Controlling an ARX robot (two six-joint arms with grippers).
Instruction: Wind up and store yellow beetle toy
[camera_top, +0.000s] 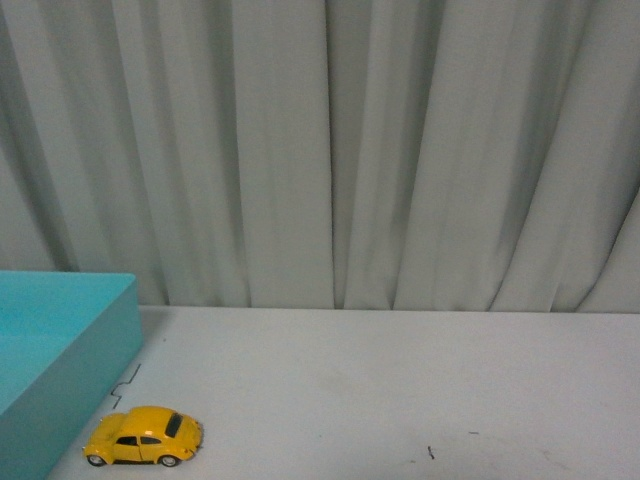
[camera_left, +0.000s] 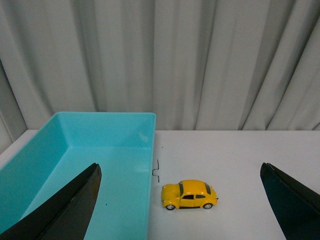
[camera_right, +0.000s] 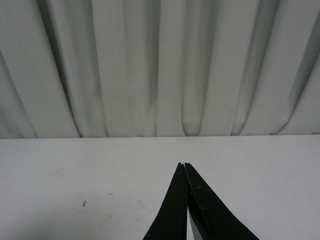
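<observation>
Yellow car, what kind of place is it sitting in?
Probably a robot test bench, not a home: a white table, a grey curtain backdrop, and the yellow beetle toy beside a turquoise bin.

Yellow beetle toy (camera_top: 143, 436), turquoise bin (camera_top: 70, 400), grey curtain (camera_top: 400, 150).

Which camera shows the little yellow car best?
Left wrist view: the yellow beetle toy sits whole, near centre, beside the teal bin. Front view catches it at the bottom edge; right wrist view misses it.

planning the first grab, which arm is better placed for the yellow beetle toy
Left. The left hand is open, with the yellow beetle toy framed between the fingers; the right hand is shut and its view shows no toy.
</observation>
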